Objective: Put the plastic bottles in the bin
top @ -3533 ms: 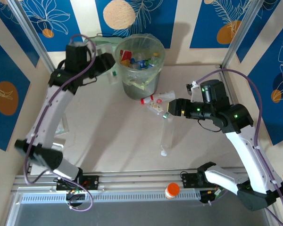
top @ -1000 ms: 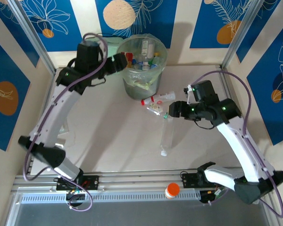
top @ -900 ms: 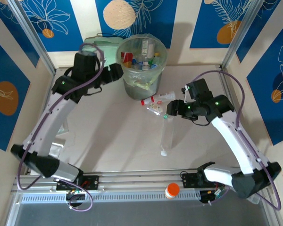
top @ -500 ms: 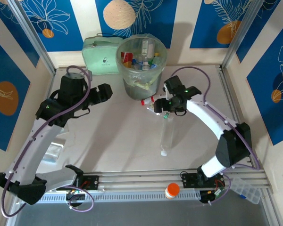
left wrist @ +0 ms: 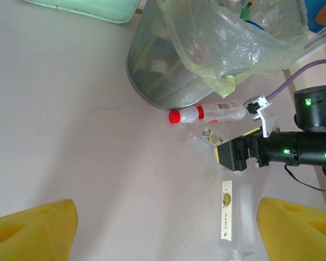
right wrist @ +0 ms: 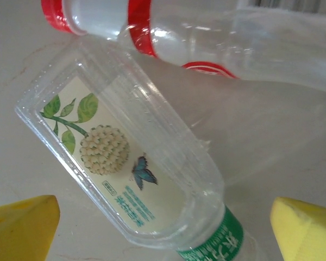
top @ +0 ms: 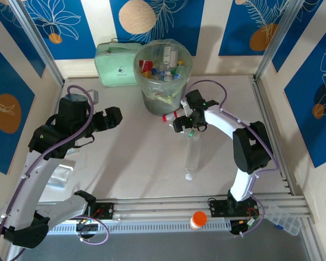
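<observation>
Got right gripper (right wrist: pixel 163 224) spread wide, empty, pads straddling clear fruit-label bottle (right wrist: pixel 125 179) lying flat on table (top: pixel 130 157), butting red-capped bottle (right wrist: pixel 206 38), just beside bin (top: pixel 163 97). Drop lower, centre on mid-body, close gently: thin plastic, likely to squirt out or drag neighbour. Clear rim before release. Got left gripper (top: pixel 115 117) open too, empty, well apart from bottles.

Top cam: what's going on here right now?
Two arms are clearing plastic bottles into the bin, which already holds several. The right gripper hangs open over a clear bottle with a green band, which lies beside a red-capped bottle at the bin's foot. A long clear bottle lies nearer the bases. The left gripper is open and empty over the table.
</observation>
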Controlling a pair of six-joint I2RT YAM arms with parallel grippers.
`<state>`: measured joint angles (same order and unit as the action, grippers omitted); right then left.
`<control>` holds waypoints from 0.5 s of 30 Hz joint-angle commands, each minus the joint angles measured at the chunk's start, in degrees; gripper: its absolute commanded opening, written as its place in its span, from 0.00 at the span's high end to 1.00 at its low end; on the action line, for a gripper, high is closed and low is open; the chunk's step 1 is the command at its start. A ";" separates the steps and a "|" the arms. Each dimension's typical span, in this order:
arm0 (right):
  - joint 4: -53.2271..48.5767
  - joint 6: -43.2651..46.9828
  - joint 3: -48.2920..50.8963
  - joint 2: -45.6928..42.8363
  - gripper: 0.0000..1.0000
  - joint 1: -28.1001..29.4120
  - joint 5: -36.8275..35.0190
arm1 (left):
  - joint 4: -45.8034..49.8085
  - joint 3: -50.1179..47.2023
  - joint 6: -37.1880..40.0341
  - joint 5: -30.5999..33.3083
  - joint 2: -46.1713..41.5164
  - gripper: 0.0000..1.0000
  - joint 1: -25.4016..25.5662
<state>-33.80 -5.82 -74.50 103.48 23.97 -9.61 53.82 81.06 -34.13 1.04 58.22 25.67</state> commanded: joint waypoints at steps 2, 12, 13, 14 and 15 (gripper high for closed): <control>0.14 2.05 -4.03 3.69 0.03 1.59 2.56 | 1.91 -1.16 1.50 0.30 -0.56 0.14 -0.53; -2.31 0.25 -9.91 10.39 0.15 4.47 -0.05 | 1.54 -1.25 2.40 0.54 0.23 0.13 -0.44; -2.48 0.04 -10.17 10.72 0.16 4.84 -0.68 | 1.40 -1.25 2.48 0.54 0.23 0.13 -0.42; -2.58 -0.06 -10.34 11.00 0.16 5.41 -1.21 | 1.37 -1.37 2.51 0.63 0.23 0.13 -0.41; -2.57 -0.12 -10.47 11.17 0.17 6.00 -1.79 | 1.24 -1.42 2.49 0.63 0.23 0.13 -0.40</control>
<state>-34.57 -5.17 -83.15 113.58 28.25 -10.07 54.94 79.75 -32.86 1.13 58.43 25.61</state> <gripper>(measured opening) 0.835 0.868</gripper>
